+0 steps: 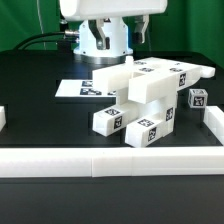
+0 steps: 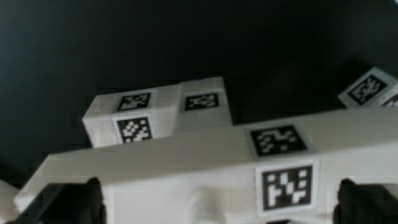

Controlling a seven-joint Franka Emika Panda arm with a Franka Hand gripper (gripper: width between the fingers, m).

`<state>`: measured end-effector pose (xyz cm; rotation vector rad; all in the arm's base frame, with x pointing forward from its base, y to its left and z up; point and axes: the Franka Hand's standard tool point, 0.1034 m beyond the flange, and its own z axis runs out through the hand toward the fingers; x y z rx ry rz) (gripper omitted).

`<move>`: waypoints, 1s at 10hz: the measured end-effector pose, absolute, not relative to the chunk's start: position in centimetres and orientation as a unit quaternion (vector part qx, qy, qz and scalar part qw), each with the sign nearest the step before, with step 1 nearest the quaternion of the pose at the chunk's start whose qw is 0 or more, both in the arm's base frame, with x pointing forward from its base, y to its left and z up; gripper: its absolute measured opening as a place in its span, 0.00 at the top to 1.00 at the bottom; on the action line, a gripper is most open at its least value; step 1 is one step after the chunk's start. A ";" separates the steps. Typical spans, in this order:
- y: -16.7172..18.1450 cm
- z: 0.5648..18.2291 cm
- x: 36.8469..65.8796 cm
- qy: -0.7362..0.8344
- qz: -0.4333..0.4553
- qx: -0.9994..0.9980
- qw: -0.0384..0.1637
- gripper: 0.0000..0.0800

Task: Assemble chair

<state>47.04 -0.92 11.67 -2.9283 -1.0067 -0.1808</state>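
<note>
The chair's white tagged pieces lie in a pile [image 1: 150, 95] in the middle of the black table. A broad piece [image 1: 160, 85] rests on top of another [image 1: 110, 118] [image 1: 150, 128], and a small cube [image 1: 197, 98] sits at the exterior view's right. In the wrist view a tagged white block [image 2: 169, 115] and a broad white piece [image 2: 231, 175] fill the lower part of the picture. My gripper [image 2: 217, 203] is open, its dark fingers [image 2: 68, 203] wide apart on either side of the broad piece. The arm's white body [image 1: 110, 8] and the gripper's fingers show in the exterior view.
The marker board [image 1: 88, 87] lies flat behind the pile, toward the exterior view's left. A low white border rail [image 1: 110, 160] runs along the front, with further sections at the right [image 1: 213, 125] and left [image 1: 3, 118]. The robot's base [image 1: 100, 38] stands at the back.
</note>
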 end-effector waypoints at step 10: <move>-1.3 7.8 44.5 -0.323 -0.045 -0.945 0.004 0.19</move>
